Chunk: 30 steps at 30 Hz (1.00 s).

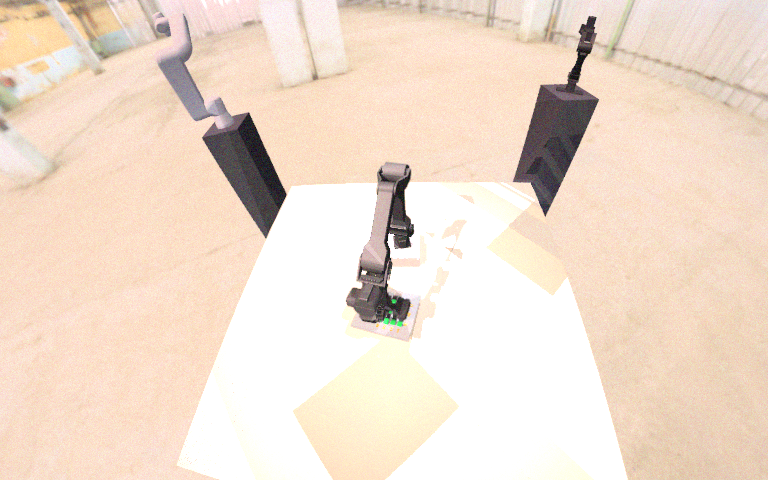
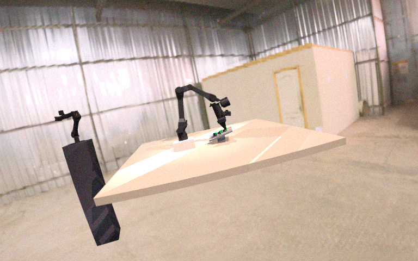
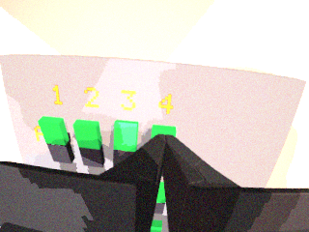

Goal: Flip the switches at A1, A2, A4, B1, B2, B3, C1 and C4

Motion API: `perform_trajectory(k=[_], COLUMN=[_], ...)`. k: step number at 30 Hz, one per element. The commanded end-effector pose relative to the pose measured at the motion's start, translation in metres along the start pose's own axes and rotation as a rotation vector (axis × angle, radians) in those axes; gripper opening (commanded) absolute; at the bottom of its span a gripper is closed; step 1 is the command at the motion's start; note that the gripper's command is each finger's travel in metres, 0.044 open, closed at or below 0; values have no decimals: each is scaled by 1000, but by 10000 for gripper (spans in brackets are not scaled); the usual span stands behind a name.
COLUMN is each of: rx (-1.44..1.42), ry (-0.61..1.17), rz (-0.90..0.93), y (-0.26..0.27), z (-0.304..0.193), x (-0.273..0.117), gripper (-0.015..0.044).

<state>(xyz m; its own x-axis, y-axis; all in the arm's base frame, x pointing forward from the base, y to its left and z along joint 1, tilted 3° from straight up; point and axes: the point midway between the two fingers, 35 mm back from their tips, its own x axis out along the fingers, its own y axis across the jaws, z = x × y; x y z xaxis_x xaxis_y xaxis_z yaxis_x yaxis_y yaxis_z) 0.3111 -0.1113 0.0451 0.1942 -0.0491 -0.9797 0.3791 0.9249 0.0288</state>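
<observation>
The grey panel point(image 1: 362, 325) point(image 3: 232, 121) is tilted on the table. My gripper point(image 2: 225, 128) point(image 3: 164, 141) is shut and empty, its tips right at the near part of switch A4 point(image 3: 163, 130); contact cannot be told. In the wrist view A1 point(image 3: 53, 130), A2 point(image 3: 88, 133) and A3 point(image 3: 126, 135) show green far halves and dark near halves; A3's green is lighter. Bits of green from column 4's lower rows point(image 3: 161, 192) show between the fingers. The fingers hide most of rows B and C. Which ends are raised is hard to tell.
The arm's white base block point(image 1: 410, 257) point(image 2: 184, 145) stands behind the panel on the table point(image 2: 215, 166). Two other arms stand on dark pedestals point(image 1: 243, 169) point(image 1: 557, 130) beyond the table's edge. Yellow column numbers lie just beyond row A.
</observation>
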Motion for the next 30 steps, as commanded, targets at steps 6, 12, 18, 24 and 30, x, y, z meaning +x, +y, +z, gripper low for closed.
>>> perform_trajectory(k=[6,12,18,24,30], rx=[-4,-1,-4,-3,-2], ry=[1,-8,-24,-22,-21], rz=[4,1,4,5,10], y=[1,0,0,18,67], z=[0,1,-3,-11,-43], x=[2,-22,-63,-63,-62], gripper=[0,0,0,0,0])
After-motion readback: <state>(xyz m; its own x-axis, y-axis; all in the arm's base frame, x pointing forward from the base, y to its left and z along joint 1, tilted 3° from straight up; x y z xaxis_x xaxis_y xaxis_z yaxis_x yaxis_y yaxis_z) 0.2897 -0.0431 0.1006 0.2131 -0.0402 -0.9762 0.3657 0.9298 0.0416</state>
